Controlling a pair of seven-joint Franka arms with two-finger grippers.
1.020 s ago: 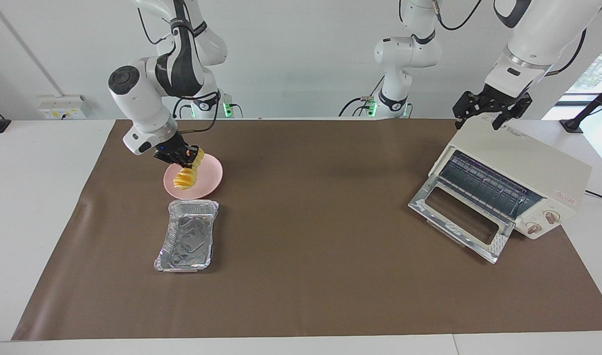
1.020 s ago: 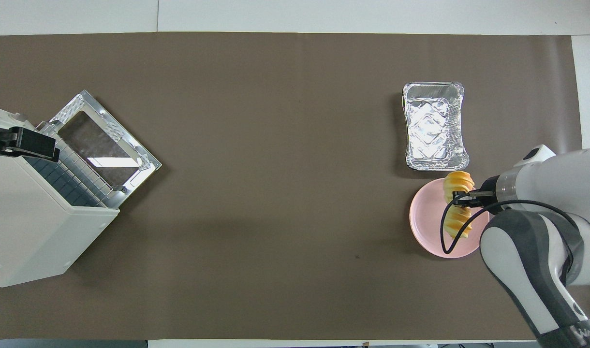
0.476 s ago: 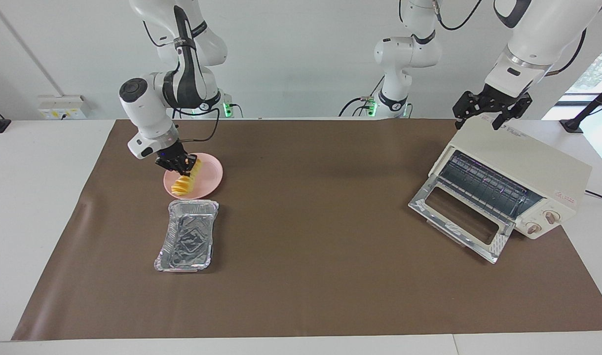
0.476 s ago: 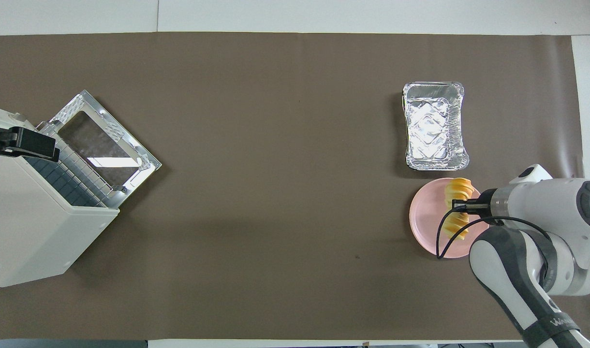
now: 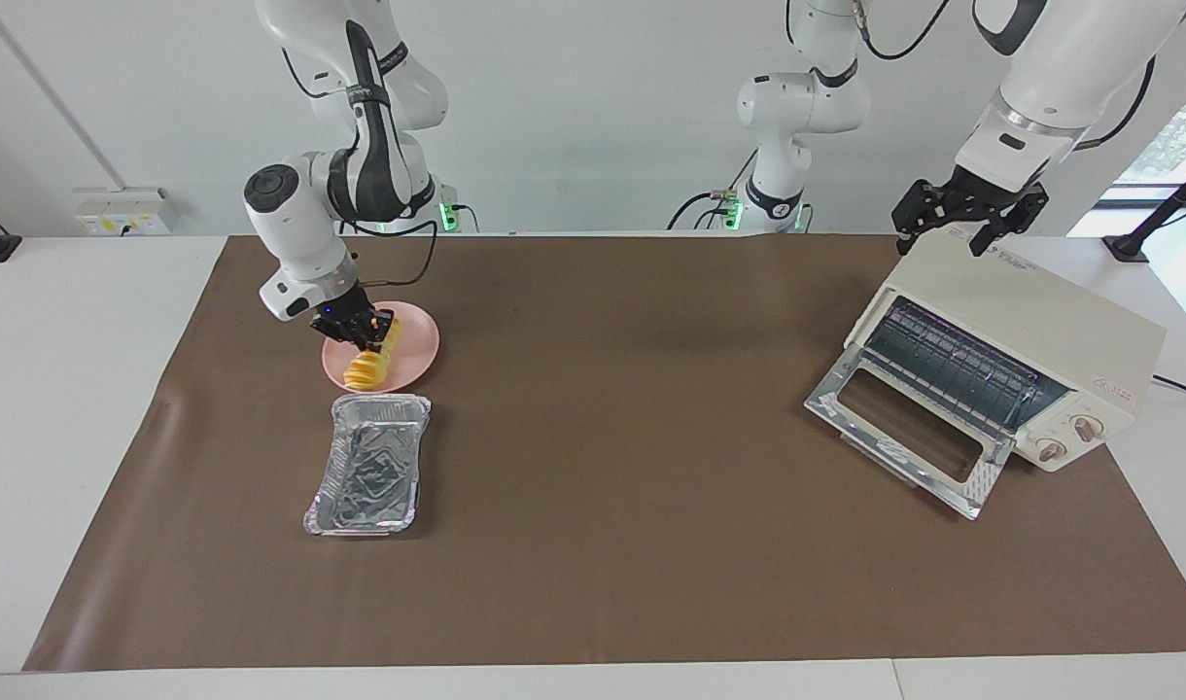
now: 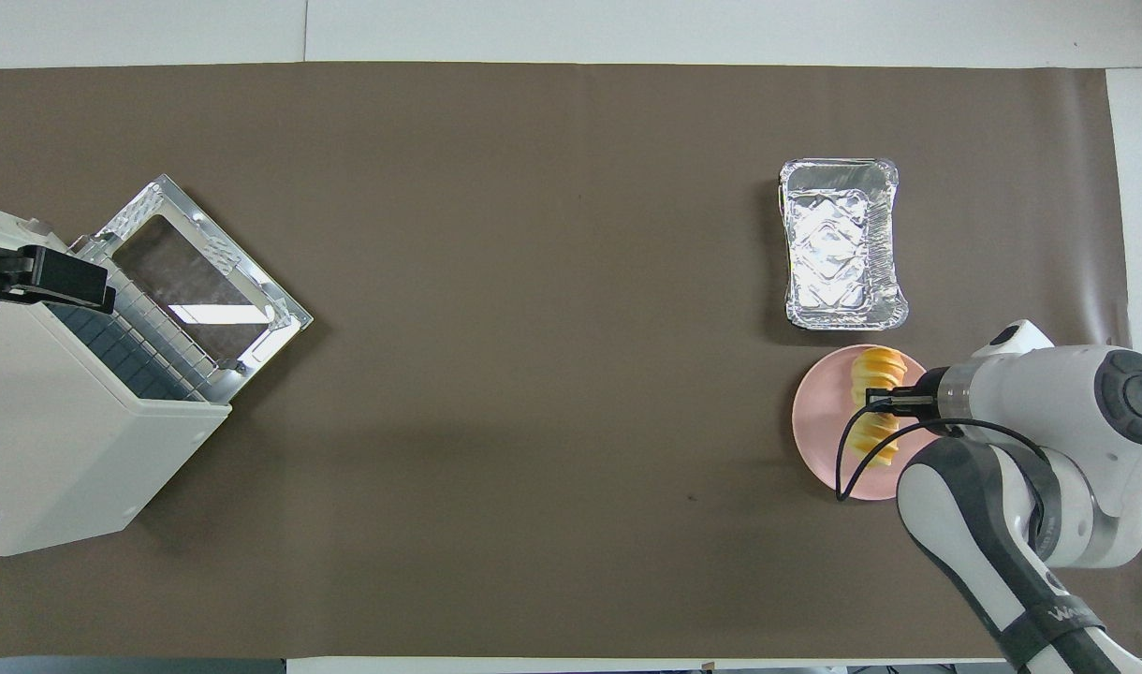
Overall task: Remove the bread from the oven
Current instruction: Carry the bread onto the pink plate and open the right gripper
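The bread (image 5: pixel 368 362), a small golden-yellow loaf with ridged slice-like segments, lies on the pink plate (image 5: pixel 413 355) at the right arm's end of the tabletop, its long axis running from nearer the robots to farther. The right gripper (image 5: pixel 363 331) is down over its middle; whether its fingers grip it I cannot tell. The left gripper (image 5: pixel 968 218) waits, fingers wide open, over the oven (image 5: pixel 1040 335), whose door hangs open.
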